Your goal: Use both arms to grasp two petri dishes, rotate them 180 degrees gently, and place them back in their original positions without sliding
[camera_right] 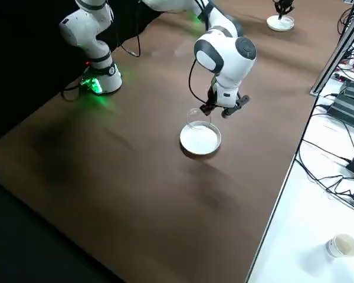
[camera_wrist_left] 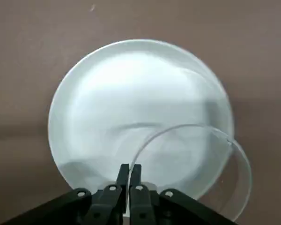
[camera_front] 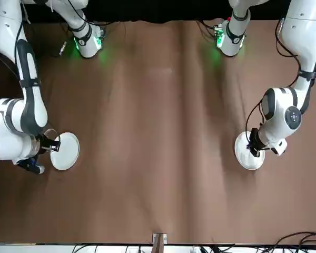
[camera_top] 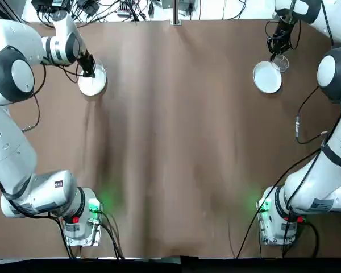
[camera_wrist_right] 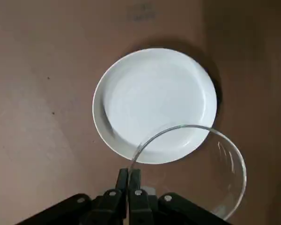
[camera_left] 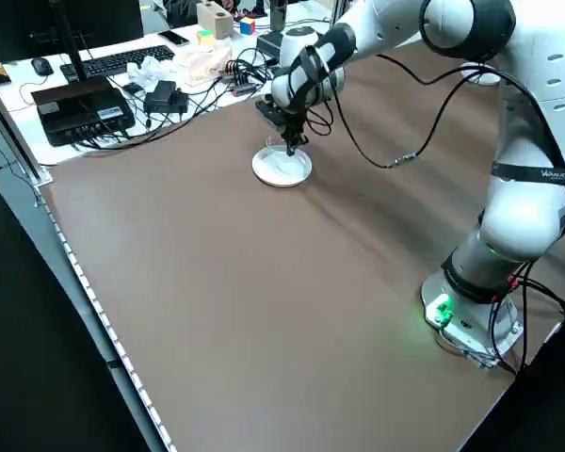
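Heads up on where you're at: your left gripper [camera_top: 90,72] is out at the far left corner of the brown table [camera_top: 176,148], fingers pinched nearly together on the rim of a clear petri dish [camera_wrist_left: 192,168]. In the left wrist view that clear dish overlaps the near edge of a white plate [camera_wrist_left: 136,117] lying flat on the table, and it looks held up a bit above the plate, though you can't really judge how high.

Your right gripper [camera_top: 277,52] is doing the same at the far right corner: fingers closed down to a sliver on the edge of the other clear dish [camera_wrist_right: 192,168]. The right side view shows this one lifted and tilted, hanging off the gripper just beside its own white disc [camera_wrist_right: 154,105], overlapping its edge. That disc sits flat on the table.

Both arms are stretched out from their bases at the near edge, well apart from each other.
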Robot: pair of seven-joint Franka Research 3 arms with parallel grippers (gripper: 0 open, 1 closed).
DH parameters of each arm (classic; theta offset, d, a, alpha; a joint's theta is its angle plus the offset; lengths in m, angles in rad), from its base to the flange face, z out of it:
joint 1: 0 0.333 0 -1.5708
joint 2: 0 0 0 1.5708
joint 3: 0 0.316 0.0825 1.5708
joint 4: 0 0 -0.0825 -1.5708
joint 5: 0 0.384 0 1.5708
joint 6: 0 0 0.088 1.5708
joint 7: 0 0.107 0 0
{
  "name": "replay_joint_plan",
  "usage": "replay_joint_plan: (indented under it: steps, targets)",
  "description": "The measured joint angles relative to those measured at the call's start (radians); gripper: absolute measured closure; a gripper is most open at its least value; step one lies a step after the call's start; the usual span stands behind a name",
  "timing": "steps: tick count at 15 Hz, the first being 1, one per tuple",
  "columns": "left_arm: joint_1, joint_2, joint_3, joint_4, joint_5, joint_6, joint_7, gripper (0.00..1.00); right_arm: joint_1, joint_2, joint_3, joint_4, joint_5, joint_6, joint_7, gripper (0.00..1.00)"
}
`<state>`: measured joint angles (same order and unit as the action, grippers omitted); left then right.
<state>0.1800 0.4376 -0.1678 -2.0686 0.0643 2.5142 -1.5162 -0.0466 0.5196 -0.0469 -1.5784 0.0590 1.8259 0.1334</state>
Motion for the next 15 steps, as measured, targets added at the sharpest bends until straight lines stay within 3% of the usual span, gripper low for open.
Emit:
replay_joint_plan:
  steps: [5, 15]
  targets:
    - [0.004, -0.003, 0.003, -0.093, 0.000, 0.113, 0.000, 0.96, -0.026, -0.007, -0.004, 0.021, 0.000, -0.004, -0.278, 0.96]
    - [0.038, -0.003, 0.009, -0.105, 0.065, 0.122, 0.000, 0.96, -0.034, -0.008, -0.006, 0.023, -0.004, -0.010, -0.719, 0.96]
